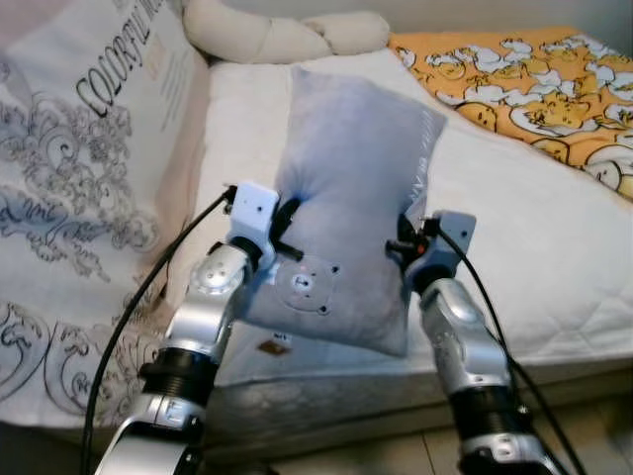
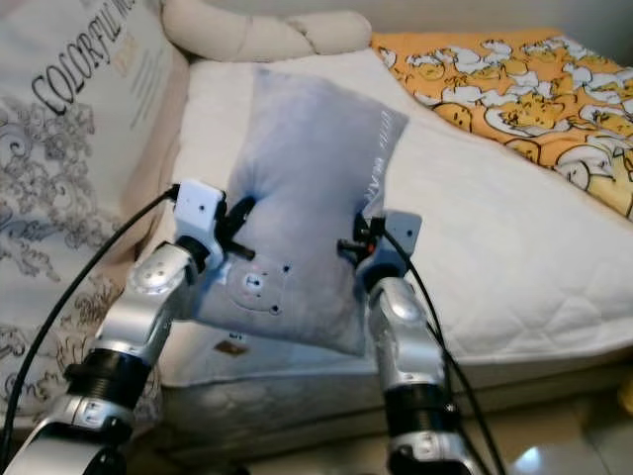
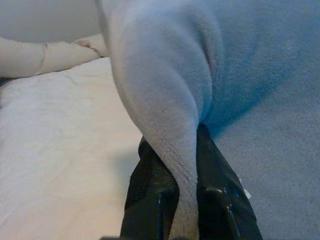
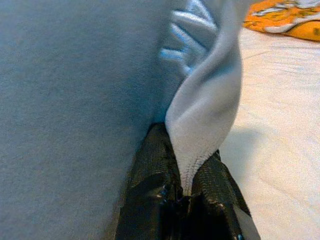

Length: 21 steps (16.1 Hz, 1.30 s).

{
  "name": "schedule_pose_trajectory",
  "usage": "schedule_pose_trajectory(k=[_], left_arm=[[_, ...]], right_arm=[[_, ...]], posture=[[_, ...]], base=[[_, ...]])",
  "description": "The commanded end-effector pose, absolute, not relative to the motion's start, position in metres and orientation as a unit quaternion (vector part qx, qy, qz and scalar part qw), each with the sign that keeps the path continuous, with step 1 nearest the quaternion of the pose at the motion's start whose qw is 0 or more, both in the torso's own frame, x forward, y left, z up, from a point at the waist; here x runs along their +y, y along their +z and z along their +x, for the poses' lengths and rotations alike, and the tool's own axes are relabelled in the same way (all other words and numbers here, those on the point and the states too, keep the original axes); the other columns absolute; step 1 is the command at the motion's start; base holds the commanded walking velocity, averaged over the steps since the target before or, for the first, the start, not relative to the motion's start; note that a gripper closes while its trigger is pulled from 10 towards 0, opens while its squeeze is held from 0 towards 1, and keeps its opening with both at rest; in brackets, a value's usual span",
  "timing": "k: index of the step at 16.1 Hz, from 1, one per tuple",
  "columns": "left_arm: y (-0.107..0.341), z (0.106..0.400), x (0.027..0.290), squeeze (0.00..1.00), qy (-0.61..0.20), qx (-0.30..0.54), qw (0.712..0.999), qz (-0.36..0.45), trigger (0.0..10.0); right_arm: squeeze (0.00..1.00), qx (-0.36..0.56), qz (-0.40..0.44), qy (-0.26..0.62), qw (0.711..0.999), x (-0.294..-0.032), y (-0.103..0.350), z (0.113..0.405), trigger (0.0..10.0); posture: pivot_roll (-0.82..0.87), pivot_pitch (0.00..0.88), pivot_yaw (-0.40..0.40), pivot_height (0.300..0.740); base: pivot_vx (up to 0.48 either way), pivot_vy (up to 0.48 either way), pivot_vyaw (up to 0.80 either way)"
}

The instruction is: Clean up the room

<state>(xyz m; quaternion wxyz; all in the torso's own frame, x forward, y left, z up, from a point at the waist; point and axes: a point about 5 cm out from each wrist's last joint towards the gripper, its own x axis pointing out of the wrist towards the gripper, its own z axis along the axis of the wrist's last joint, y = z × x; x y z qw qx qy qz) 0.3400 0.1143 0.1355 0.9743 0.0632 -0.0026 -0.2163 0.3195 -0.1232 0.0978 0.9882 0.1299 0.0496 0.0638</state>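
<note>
The grey pillow point(image 1: 346, 188) is held over the bed point(image 1: 534, 247), with the left gripper point(image 1: 285, 226) and right gripper point(image 1: 406, 247) fingers each clenched on a side seam. Placement is pending: the pillow is not yet released at the headboard end.

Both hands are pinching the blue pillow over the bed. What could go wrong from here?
1. The left hand and the right hand each pinch only a thin fold at the edge of the blue pillow, so the fabric may slip out.
2. If one side slips, the pillow could swing and drop off the near edge of the mattress.
3. Moving the arms apart could strain the seam.
</note>
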Motion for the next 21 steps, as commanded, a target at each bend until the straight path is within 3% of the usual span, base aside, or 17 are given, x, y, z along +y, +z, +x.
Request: schedule_pose_trajectory(k=[1,4,12,13,14,18,21], left_arm=[[0.142,0.343,0.121,0.00,-0.202,-0.015,0.977,0.068,10.0],[0.142,0.342,0.124,0.00,-0.199,-0.016,0.977,0.071,10.0],[0.139,0.346,0.126,0.00,-0.210,-0.004,0.971,0.117,10.0],[0.139,0.348,0.127,0.00,-0.208,-0.001,0.970,0.123,10.0],[0.139,0.352,0.128,0.00,-0.202,0.004,0.969,0.140,10.0],[0.141,0.375,0.149,0.00,-0.151,0.032,0.963,0.220,10.0],[0.150,0.388,0.153,0.00,-0.155,0.037,0.950,0.269,10.0]], right_arm=[[0.00,0.043,0.119,0.105,0.986,-0.106,0.105,0.321,10.0],[0.00,0.065,0.123,0.131,0.982,-0.100,0.098,0.320,10.0],[0.00,0.118,0.113,0.131,0.978,-0.106,0.082,0.315,10.0],[0.69,0.124,0.118,0.116,0.978,-0.110,0.079,0.315,10.0],[1.00,0.130,0.118,0.097,0.980,-0.116,0.076,0.315,10.0],[1.00,0.149,0.068,0.106,0.981,-0.130,0.071,0.315,10.0],[1.00,0.158,0.035,0.176,0.971,-0.135,0.070,0.307,10.0]], posture=[[0.07,0.000,0.021,0.740],[0.08,0.000,0.017,0.740],[0.07,0.000,0.040,0.740],[0.06,0.000,0.042,0.740],[0.06,0.000,0.044,0.740],[0.06,0.000,0.043,0.740],[0.05,0.000,0.041,0.740]], base=[[0.341,0.000,0.80],[0.345,0.000,0.80],[0.082,0.000,0.00],[0.000,0.000,0.00],[0.000,0.000,0.00],[0.000,0.000,0.00],[0.000,0.000,0.00]])
